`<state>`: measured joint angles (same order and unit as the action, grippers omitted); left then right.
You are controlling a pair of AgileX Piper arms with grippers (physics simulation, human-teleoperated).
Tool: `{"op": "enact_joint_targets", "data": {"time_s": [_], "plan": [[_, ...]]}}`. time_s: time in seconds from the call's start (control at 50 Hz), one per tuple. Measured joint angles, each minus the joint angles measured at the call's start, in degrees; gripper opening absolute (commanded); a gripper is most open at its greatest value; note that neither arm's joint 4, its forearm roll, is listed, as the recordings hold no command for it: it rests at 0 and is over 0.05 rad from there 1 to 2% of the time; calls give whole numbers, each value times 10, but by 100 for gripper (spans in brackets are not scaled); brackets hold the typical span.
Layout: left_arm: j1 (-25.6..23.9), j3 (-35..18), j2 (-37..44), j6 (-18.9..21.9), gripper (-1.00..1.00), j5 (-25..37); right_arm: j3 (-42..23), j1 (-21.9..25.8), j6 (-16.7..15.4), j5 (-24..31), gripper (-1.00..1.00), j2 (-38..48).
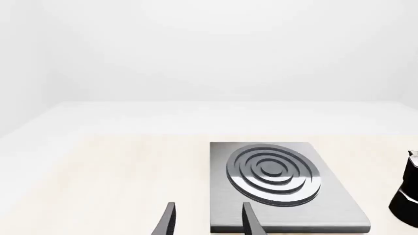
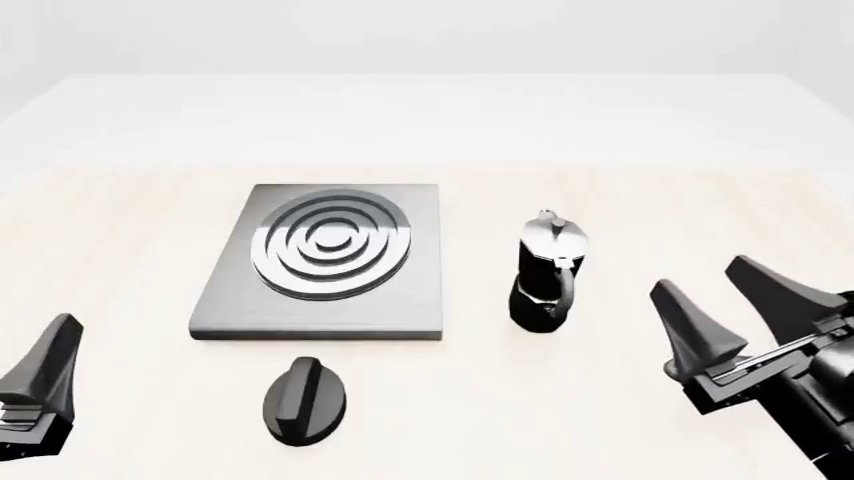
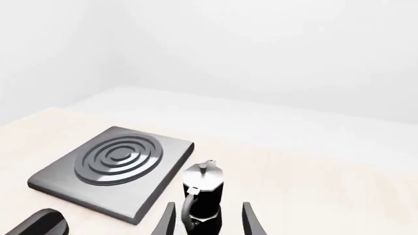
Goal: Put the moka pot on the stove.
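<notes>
On the pale table point(image 2: 641, 420), only the front and right wrist views show the knob point(image 2: 304, 399); both tools point(image 2: 727, 300) gape empty.

— Where's the pot point(image 2: 547, 272)?
— Upright on the table, at three o'clock from the stove point(image 2: 324, 262), just beside it, not touching. Black faceted base, shiny silver top, knobbed lid shut, handle facing six o'clock.
— The stove?
— A flat grey rectangular slab, raised concentric silver rings, nothing on it.
</notes>
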<state>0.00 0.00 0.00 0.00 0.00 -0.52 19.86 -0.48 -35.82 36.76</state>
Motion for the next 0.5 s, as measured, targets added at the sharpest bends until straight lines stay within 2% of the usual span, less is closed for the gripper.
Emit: {"op": "enact_joint_targets", "data": {"time_s": [0.5], "plan": [[0, 0, 0, 0, 100, 0, 4, 19, 11, -117, 100, 133]]}}
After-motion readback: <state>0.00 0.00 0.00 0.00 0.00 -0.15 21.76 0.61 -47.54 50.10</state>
